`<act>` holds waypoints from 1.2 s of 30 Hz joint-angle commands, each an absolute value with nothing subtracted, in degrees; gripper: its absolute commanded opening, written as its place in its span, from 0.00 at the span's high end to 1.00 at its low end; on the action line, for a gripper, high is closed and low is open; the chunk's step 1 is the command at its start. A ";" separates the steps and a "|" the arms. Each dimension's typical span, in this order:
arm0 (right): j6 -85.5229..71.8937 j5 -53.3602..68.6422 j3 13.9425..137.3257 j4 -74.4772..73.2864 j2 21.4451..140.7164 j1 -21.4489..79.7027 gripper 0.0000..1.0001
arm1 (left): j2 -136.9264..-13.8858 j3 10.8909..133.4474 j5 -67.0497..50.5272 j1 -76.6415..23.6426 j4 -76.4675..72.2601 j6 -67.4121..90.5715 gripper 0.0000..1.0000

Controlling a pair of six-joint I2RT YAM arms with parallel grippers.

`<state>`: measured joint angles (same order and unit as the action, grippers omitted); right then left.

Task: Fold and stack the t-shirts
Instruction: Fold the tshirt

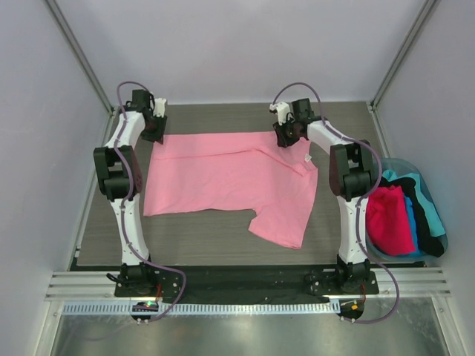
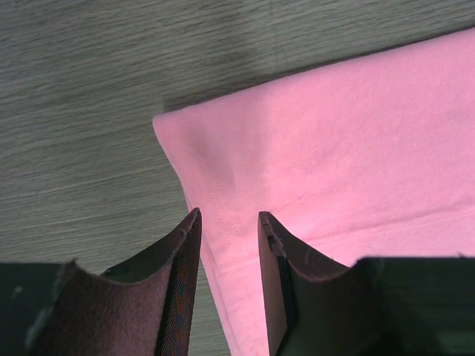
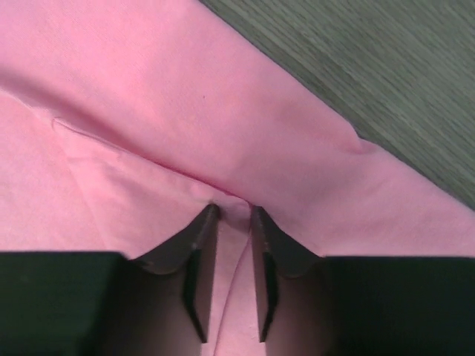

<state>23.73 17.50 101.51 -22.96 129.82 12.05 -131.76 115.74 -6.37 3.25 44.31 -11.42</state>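
Cloth of the light pink t-shirt point(image 1: 223, 178) lies spread across the middle of the counter point(image 1: 223, 248). Its far edge runs between the two arms, and one part reaches toward the near right. A crease crosses its far half from left to right. A small white tag point(image 1: 308, 158) shows at its right edge, just near of the right arm's wrist.

The left pincer point(image 1: 155, 133) hangs over the shirt's far left corner. In the left wrist view the left pincer point(image 2: 228, 216) has its jaws parted, straddling the stitched left hem of the shirt point(image 2: 356, 148). The cloth lies flat under them and bare counter point(image 2: 89, 111) shows to the left.

The right pincer point(image 1: 286, 139) is down at the shirt's far right corner. In the right wrist view the right pincer point(image 3: 234, 209) also has its jaws parted, with only a narrow gap. The tips sit on the shirt point(image 3: 185, 96) where a raised fold runs up to them. Pink cloth fills the gap, and the counter point(image 3: 386, 67) shows beyond the hem.

At the right edge, beside the right arm, a light-blue tub point(image 1: 398, 161) holds the other t-shirts, bunched together: hot pink point(image 1: 387, 219) on the left, blue point(image 1: 410, 222) next to it, then black, and teal toward the right.
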 commanded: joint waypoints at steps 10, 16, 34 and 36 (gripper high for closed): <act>22.41 20.30 99.41 -22.76 121.83 14.14 0.98 | -130.96 114.87 -5.54 3.34 43.24 -12.48 0.63; 20.13 18.29 88.52 -23.38 110.14 20.55 0.97 | -130.87 115.75 -6.85 3.60 43.68 -12.39 0.63; 19.77 8.62 93.77 -18.99 116.79 14.43 0.72 | -136.23 122.70 -5.10 3.69 45.26 -13.71 0.61; 20.56 7.56 96.93 -18.46 120.13 13.01 0.72 | -136.41 122.61 -4.40 3.69 44.74 -13.97 0.61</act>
<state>20.18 9.87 91.81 -20.69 118.26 14.55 -135.66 120.75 -6.02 3.40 44.84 -12.71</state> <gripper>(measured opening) 0.283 0.388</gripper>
